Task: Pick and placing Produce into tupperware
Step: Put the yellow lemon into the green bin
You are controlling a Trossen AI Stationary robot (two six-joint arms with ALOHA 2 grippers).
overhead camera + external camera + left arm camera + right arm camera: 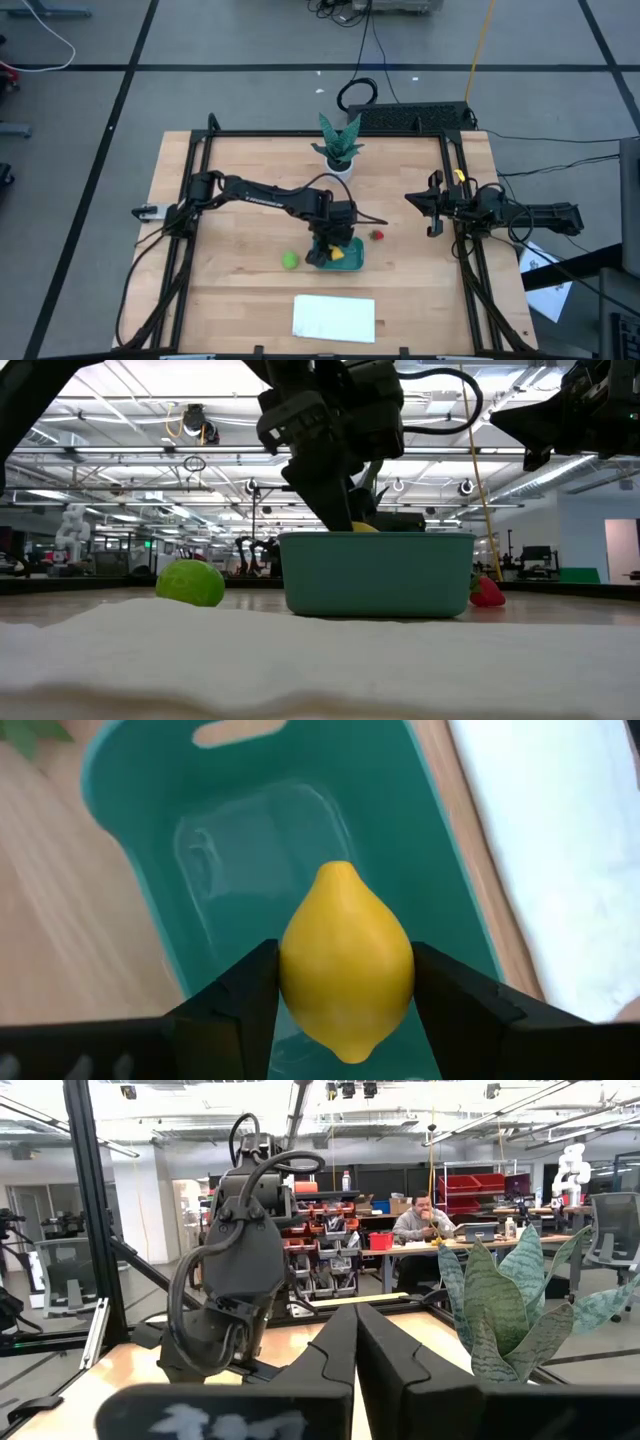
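Note:
My left gripper [345, 990] is shut on the yellow toy lemon [346, 958] and reaches down into the teal-blue tupperware [350, 259], which sits on the table in the middle. In the low view the lemon [364, 527] just peeks over the tub's rim [378, 538]. The lime green fruit [290, 260] lies on the table left of the tub, the small red one [378, 236] to its right and farther back. My right gripper [432, 204] waits shut above the table's right side. My left gripper pinches the yellow lemon across its wide middle [290, 970], one finger on each flank. The fingers [245, 995] come from above, pointing down into the tub. The lemon's pointed ends stick out on both sides of the hold, over the tub's floor [250, 850].
A flat white sheet [334, 318] lies near the table's front edge, filling the low view's foreground. A green potted plant [339, 145] stands at the far edge. Black frame rails [468, 260] run along the table's sides.

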